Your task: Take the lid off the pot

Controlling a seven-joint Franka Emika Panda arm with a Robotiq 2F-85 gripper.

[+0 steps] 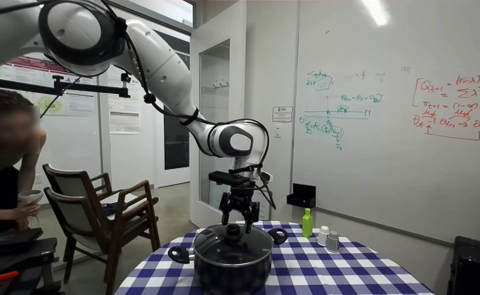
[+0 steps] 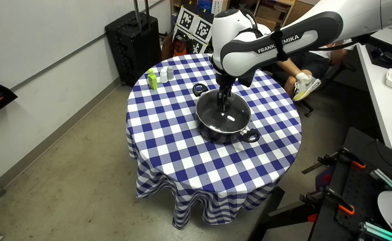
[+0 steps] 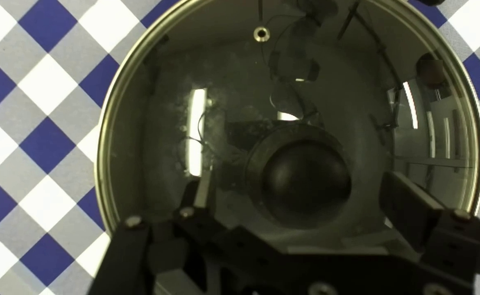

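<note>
- The glass lid (image 1: 232, 250) sits on the cooking pot (image 1: 232, 276), set on the round, check-covered worktop (image 2: 189, 167); its dark knob (image 1: 233, 230) points up.
- The pot's long axis runs through its 2 side handles (image 2: 250, 136), slantwise in both exterior views.
- The claw (image 3: 299, 184) is spread, its fingers (image 3: 412, 213) apart with the knob between them; contact with the lid cannot be told.
- In the wrist view, the claw hides the lid's lower rim; the upper rim is cut off.

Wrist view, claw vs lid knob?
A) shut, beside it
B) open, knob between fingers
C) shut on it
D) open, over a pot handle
B: the claw stands open, its fingers on either side of the dark knob of the lid, with a gap by each.
</note>
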